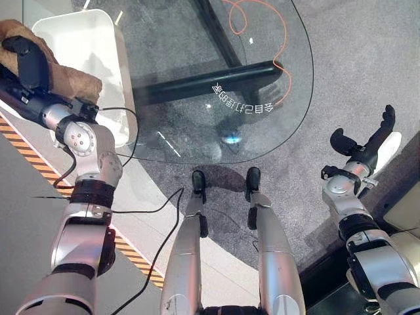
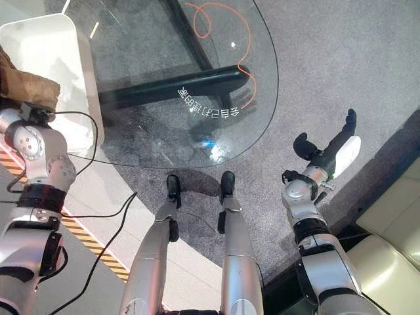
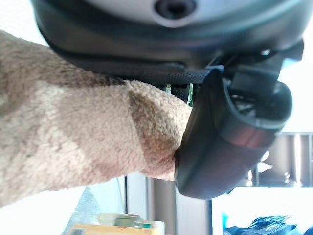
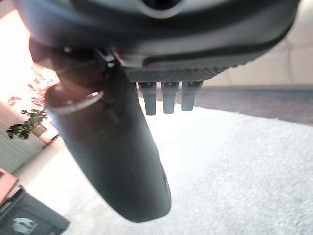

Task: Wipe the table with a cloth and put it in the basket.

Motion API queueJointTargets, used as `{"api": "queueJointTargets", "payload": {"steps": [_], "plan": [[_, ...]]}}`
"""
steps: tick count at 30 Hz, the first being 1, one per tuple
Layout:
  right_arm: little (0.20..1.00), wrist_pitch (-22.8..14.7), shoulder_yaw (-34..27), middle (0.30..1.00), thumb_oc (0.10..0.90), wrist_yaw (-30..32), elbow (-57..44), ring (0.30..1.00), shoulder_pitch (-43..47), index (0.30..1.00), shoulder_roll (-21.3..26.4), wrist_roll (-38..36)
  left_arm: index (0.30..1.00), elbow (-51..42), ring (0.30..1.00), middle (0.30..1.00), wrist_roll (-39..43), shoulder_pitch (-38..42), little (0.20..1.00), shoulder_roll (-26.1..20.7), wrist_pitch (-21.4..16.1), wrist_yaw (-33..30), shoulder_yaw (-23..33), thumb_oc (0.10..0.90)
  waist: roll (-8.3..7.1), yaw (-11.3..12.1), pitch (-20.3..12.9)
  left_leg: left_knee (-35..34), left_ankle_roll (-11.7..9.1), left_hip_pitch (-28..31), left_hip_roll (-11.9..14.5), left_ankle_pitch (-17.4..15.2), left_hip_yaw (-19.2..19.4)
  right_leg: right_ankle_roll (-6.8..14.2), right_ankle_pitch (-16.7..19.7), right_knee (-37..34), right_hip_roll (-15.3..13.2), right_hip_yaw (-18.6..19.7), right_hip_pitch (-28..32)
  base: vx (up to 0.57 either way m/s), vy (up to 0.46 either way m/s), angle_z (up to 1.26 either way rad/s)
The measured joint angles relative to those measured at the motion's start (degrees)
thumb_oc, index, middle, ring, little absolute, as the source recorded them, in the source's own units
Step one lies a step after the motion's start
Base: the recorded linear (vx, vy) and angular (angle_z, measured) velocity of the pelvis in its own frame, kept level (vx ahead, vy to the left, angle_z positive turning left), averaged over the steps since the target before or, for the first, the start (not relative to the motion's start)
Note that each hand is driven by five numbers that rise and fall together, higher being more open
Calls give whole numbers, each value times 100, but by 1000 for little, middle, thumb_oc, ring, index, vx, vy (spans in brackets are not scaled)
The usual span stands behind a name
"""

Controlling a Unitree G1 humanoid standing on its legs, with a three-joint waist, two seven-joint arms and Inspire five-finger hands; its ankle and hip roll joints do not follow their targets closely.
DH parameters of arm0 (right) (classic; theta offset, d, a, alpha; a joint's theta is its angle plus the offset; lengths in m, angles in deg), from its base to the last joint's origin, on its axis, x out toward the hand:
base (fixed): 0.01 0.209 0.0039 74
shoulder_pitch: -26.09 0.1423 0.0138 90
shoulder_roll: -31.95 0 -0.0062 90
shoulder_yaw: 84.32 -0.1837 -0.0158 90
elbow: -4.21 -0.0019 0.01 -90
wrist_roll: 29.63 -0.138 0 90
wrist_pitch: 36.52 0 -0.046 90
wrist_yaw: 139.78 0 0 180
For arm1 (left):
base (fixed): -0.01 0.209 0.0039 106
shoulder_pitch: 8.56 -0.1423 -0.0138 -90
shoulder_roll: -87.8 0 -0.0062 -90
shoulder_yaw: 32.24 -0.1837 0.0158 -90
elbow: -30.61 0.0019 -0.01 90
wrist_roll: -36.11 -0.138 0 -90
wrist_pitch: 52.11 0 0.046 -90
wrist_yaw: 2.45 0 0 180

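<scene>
A brown fluffy cloth [image 1: 69,79] hangs over the near rim of the white basket [image 1: 92,46] at the far left. My left hand [image 1: 29,62] is shut on it. In the left wrist view the thumb [image 3: 225,142] presses into the cloth [image 3: 73,142]. The round glass table [image 1: 197,131] lies under the basket. My right hand [image 2: 331,151] hangs over the grey carpet, well right of the table. It is open, with straight fingers [image 4: 168,95] and nothing in it.
A black table base bar [image 1: 203,82] and an orange cable [image 1: 262,20] show through the glass. Beige cushions [image 2: 394,216] stand at the far right. Yellow-black tape [image 1: 26,154] marks the floor on the left.
</scene>
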Motion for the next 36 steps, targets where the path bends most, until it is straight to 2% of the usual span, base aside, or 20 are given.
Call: {"api": "queueJointTargets", "payload": {"steps": [8,13,18,28,36], "plan": [[900,-18,144,900,800,-504,884,900,156,900,-2,-201,300,601,300,300,-603,320,200,-104,589,-1,-485,100,0,-29,0,-40,-2,0,2,2,-4,0,-1,-10,-2,-9,-12,0,0,0],[900,97,173,900,800,-775,1076,900,96,900,-12,-304,300,679,300,300,-639,402,200,-113,929,-1,-753,100,0,-41,0,-47,-5,-8,5,4,-6,-1,-2,-10,1,-12,-23,0,0,0],[900,273,184,900,800,-873,1147,900,78,900,-14,-392,300,837,300,300,-788,458,200,-113,1321,-2,-777,100,0,-51,0,-47,-6,-16,5,5,-11,-1,-2,-10,0,-14,-29,0,0,0],[900,290,188,900,800,-882,1153,900,31,900,-25,-428,300,1463,300,300,-1053,489,200,-126,2141,3,-778,100,0,-51,0,-36,-16,-111,4,13,-23,-2,-1,1,-1,-30,-115,0,0,0],[900,248,218,900,800,-882,1149,900,32,900,-25,-427,300,1716,300,300,-1061,567,200,-153,2413,16,-775,100,-3,-55,-1,-35,-18,-113,4,14,-32,-2,-1,3,-3,-36,-114,0,0,0]]}}
